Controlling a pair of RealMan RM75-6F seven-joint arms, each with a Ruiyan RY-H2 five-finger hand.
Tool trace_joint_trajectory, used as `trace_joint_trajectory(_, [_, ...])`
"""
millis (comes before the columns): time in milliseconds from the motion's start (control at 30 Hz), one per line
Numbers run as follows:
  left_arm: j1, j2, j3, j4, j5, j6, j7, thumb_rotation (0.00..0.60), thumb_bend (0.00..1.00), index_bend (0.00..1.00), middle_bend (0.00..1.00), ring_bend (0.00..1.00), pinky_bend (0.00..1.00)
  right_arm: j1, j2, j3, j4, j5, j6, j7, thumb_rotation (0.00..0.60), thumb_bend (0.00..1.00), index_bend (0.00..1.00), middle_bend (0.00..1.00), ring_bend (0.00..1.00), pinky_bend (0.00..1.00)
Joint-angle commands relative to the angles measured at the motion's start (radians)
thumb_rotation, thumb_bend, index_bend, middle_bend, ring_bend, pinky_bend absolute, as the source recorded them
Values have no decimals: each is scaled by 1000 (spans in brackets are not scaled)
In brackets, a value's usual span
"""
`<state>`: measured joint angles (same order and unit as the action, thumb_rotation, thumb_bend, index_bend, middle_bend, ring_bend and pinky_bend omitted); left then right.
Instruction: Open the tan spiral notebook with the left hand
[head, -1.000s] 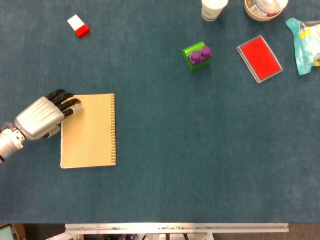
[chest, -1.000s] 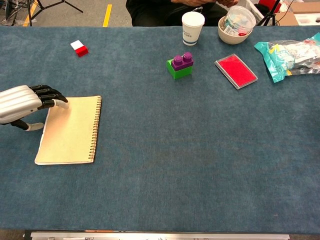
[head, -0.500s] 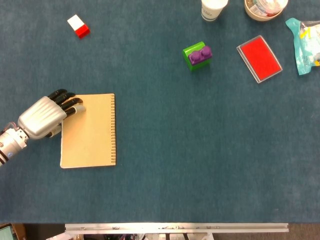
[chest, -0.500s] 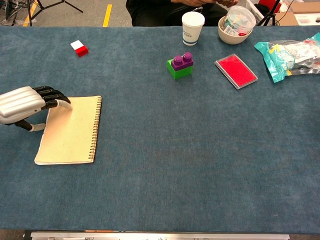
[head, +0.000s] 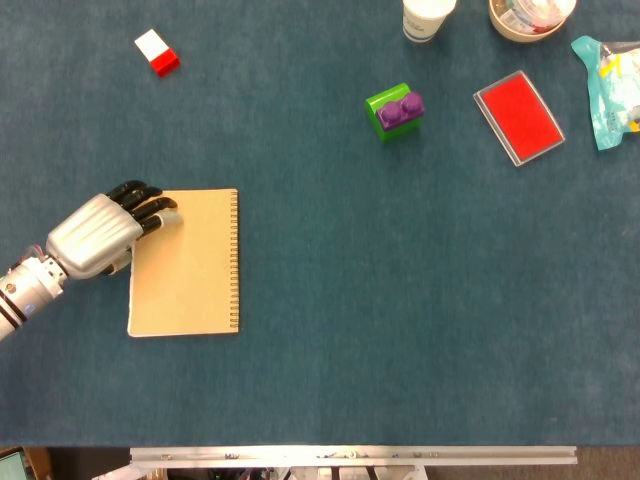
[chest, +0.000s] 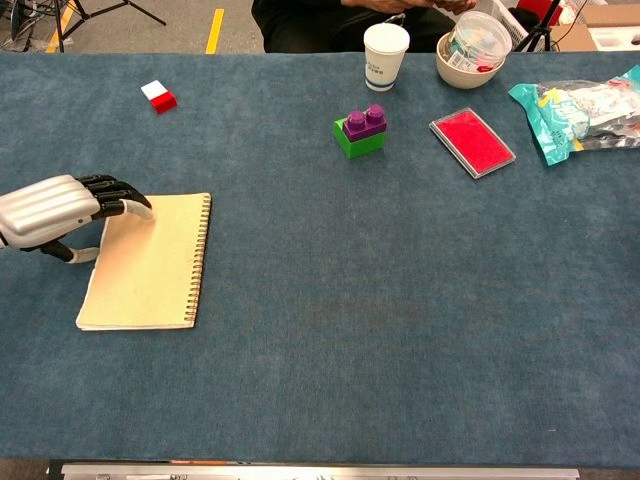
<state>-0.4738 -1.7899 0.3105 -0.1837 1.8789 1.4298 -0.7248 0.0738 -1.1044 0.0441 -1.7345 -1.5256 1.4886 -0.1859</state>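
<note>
Blue table (head: 400, 300): left hand (head: 95, 235) on closed notebook (head: 190, 270) (maybe touching).

The left hand (head: 98, 235) reaches in from the left edge of the table, its silver back turned up and the wrist angled down toward the near-left corner. Its black fingers (chest: 122, 190) are curled forward and close together, their tips lying low. The thumb tucks under the palm on the near side. The right arm and hand do not show in either view.
</note>
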Motion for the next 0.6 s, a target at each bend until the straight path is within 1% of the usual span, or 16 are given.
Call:
trace_joint_trajectory(33, [-8,-5,-3,-15,-6,1,-25,600,237,209,187,141,156,-1,-2,1,3,0,3,1,600,362,231,278,211,291])
trace_joint_trajectory(367, [-38,-3,-18,-87,-21,13,-112,600,236,209,186,141,155,-7,-5,7,15,3,15,11,600,364,231,279,211,291])
trace_joint_trajectory(600, [-75,38,-22,-200,-23,10,-154,600,237,209,184,141,156,-8,-11,11,30,2,20,27,600,364,231,278,211,291])
